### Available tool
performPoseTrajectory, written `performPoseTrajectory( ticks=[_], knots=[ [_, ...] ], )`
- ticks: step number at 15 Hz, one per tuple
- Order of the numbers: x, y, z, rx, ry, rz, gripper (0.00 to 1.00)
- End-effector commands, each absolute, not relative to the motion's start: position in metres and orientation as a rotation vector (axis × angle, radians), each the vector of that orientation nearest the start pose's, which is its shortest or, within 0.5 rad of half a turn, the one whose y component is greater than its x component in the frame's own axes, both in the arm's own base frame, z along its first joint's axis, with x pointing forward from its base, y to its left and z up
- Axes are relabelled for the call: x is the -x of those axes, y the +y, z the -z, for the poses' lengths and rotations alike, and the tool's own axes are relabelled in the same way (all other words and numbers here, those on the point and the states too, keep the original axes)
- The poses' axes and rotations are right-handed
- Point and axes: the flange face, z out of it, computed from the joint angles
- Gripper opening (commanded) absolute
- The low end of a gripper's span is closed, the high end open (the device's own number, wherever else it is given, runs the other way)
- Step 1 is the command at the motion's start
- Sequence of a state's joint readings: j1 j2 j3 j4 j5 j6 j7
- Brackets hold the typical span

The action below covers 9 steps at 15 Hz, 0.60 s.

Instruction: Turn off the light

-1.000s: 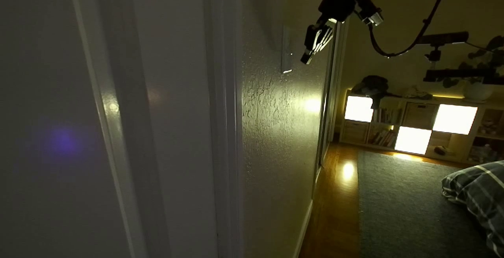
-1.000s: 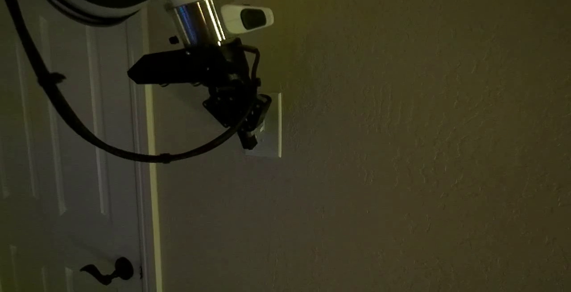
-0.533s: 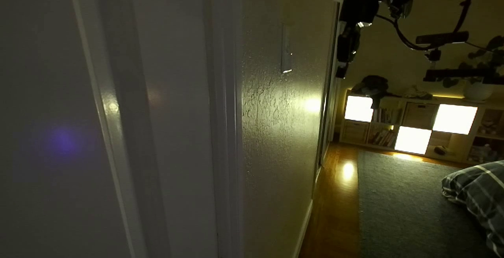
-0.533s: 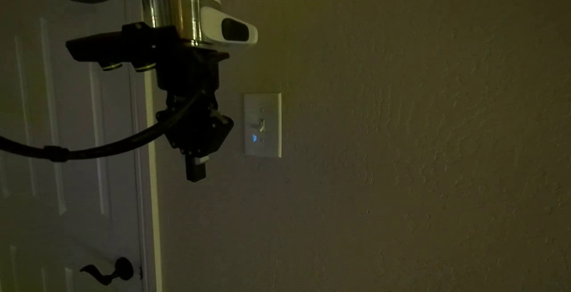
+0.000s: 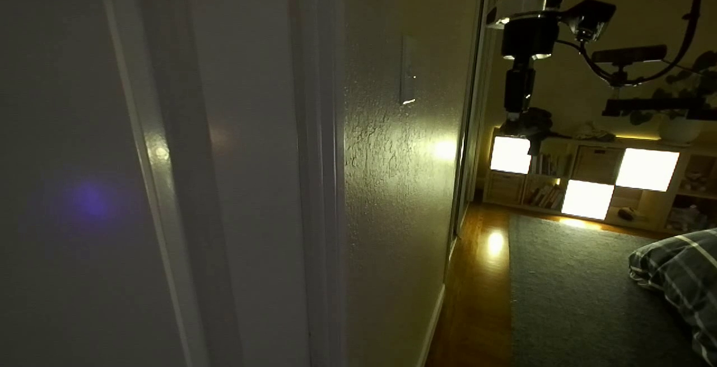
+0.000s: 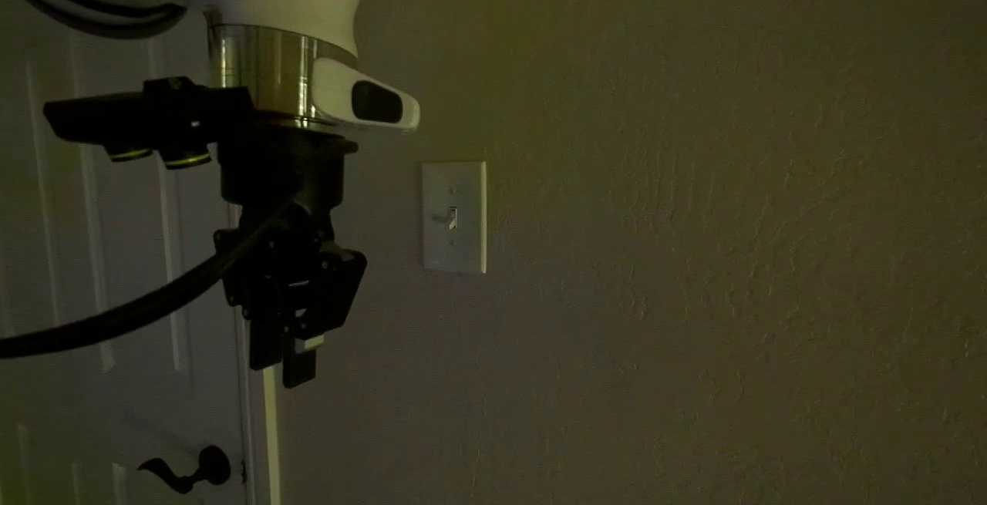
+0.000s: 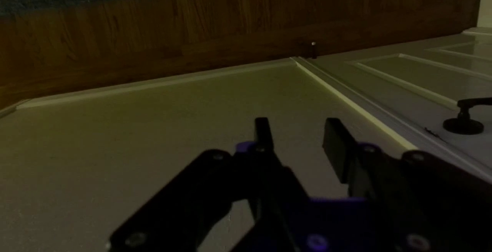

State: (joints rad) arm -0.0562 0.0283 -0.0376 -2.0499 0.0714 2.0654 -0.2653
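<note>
Hanging gripper (image 6: 282, 372), arm (image 6: 301, 0) cropped above, switch plate (image 6: 467, 220) dim

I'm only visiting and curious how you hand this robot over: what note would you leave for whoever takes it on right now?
Gripper: open, holding nothing, clear of the wall switch.
Things: wall switch, up and right of the gripper in an exterior view; the light itself, not in view.
Done: gripper moved away from the wall switch this past second; a flip can't be confirmed.
Left: check whether the light is off; the glowing shelf squares may be separate. If not off, probably return to the wall switch.
</note>
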Motion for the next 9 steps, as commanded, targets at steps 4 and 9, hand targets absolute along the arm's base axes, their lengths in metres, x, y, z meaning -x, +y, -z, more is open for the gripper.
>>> performPoseTrajectory(
  ticks=[4,9],
  knots=[
    [-0.511,-0.049,-0.427,3.045,-0.167,0.021,0.9],
    [-0.532,-0.046,-0.421,3.058,-0.199,-0.026,0.97]
  ],
)
